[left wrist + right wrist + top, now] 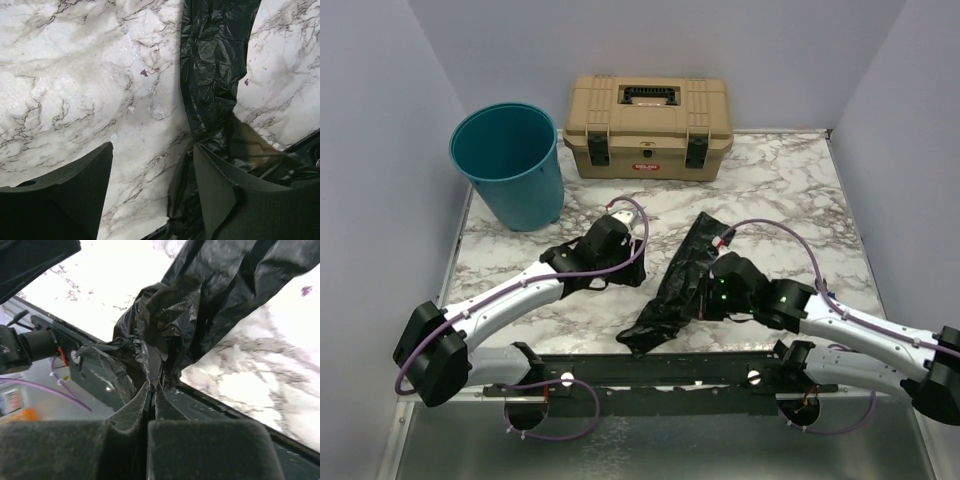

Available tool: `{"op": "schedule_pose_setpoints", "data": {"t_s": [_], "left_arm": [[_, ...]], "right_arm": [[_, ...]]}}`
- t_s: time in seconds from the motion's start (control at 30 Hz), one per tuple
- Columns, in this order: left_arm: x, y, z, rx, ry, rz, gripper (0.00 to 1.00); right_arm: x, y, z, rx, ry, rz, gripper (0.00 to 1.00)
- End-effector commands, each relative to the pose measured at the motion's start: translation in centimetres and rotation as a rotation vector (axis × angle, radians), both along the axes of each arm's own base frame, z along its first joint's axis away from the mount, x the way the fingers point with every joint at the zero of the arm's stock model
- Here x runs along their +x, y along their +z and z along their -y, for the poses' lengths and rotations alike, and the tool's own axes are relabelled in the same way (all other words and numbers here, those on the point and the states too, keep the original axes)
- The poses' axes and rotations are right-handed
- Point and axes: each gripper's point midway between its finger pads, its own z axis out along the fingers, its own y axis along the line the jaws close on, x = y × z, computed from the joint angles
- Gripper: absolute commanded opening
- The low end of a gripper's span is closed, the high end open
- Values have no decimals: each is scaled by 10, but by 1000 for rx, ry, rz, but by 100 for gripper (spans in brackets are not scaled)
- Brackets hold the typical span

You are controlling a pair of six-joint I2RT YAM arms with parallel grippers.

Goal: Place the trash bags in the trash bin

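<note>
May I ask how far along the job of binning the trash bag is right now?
Done: nothing yet; the trash bin stands upright with no bag visible inside. In hand: the right pincer is shut on a fold of the trash bag, which lies on the table; the left pincer is open beside it. Left: lifting the bag and dropping it into the bin.

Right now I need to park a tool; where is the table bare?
Bare marble tabletop right of the tan rectangular plastic toolbox, and between the toolbox and the crinkly black plastic bag. Crowded: near middle, around that bag.
</note>
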Motion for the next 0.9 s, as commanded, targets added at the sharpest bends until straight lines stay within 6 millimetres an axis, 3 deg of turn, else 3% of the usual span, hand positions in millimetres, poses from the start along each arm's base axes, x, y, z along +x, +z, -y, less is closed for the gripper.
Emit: {"op": "schedule_pose_setpoints", "data": {"t_s": [0.0,0.1,0.23,0.3,0.33,0.37,0.43,0.47,0.57,0.63,0.8,0.87], "left_arm": [[1,20,4,-60,-7,45,67],[3,42,15,-135,-36,92,67],[1,81,36,-264,-124,155,67],[-1,97,42,-316,-151,182,67],[-2,102,44,-335,-161,193,67],[-3,105,44,-349,-166,205,67],[-3,107,44,-361,-168,221,67],[-4,107,44,-363,-171,222,67],[-7,101,46,-363,-192,205,67],[-9,97,47,-364,-203,188,68],[-27,101,66,-449,-345,158,77],[-36,94,74,-456,-429,123,77]], "right_arm": [[24,43,30,-106,85,342,1],[26,92,35,-21,196,626,1],[-4,178,33,266,355,1035,1],[-7,195,40,315,324,1102,1],[-2,187,41,290,300,1079,1],[11,167,43,209,252,1021,1],[41,100,61,-65,105,785,1],[46,75,64,-145,63,671,1],[48,40,63,-235,-43,455,1],[52,43,60,-243,-94,407,1],[70,92,43,-133,-122,536,1],[76,101,42,-150,-125,562,1]]}}
